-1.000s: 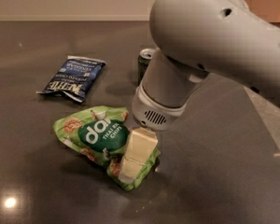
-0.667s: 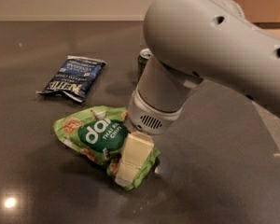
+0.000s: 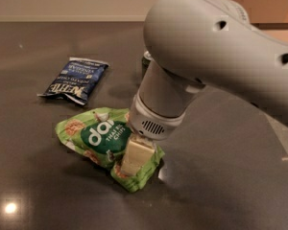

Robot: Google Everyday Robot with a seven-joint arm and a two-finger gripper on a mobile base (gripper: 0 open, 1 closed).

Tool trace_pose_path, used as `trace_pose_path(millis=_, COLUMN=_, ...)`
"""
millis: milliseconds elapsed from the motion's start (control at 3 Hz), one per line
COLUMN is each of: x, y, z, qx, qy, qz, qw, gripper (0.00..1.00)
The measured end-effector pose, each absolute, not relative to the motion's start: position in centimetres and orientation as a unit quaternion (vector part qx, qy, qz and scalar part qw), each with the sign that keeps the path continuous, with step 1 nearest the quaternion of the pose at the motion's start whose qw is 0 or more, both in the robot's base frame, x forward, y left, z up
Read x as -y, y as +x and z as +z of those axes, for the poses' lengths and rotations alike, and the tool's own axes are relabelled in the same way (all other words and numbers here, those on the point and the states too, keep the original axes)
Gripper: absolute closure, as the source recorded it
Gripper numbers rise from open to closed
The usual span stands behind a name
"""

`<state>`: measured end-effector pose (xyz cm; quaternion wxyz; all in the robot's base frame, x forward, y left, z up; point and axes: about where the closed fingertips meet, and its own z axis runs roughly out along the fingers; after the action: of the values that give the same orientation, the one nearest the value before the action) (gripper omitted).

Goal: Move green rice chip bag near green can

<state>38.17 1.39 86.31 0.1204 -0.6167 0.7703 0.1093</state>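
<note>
The green rice chip bag lies flat and wrinkled on the dark table, left of centre. My gripper comes down from the big grey arm and rests on the bag's right end. The green can stands behind the arm. Only a thin sliver of its left side and silver top shows past the wrist. It is a short way behind and to the right of the bag.
A dark blue chip bag lies flat at the back left, apart from the green bag. The dark grey table runs back to a pale wall. The arm hides much of the table's right rear.
The arm has swung left and leaned further over the bag, hiding more of the can. The gripper stays on the bag's right end. The bag has hardly moved.
</note>
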Motion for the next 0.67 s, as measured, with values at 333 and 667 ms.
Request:
trace_pose_path(millis=333, x=-1.1, y=38.2, z=86.5, qx=-0.769, qy=-0.618, qz=0.109, qw=0.12, gripper=0.59)
trace_pose_path(millis=667, x=0.2, y=39.3, z=87.3, qx=-0.759, qy=-0.631, qz=0.1, qw=0.124, gripper=0.83)
